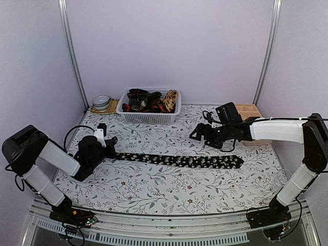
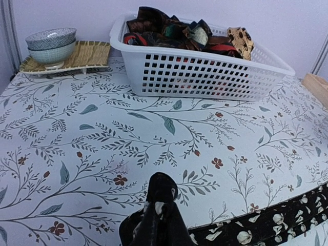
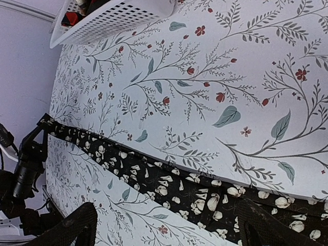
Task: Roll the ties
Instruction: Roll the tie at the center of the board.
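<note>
Top external, left pincer [image 1: 113, 150] pinching end of black tie [image 1: 179, 160], right pincer [image 1: 197, 134] spread nearby.

Overhead plus wrist close-ups, common tie [image 1: 179, 161]

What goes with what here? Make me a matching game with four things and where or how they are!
Things:
1. black flowered tie
2. white basket
3. bowls
4. right gripper

Place or state:
A. stacked on a mat in the back left corner
B. open, holding nothing
C. lying stretched out long and flat
D. at the back, full of bunched-up ties

Pairs: 1-C, 2-D, 3-A, 4-B
</note>
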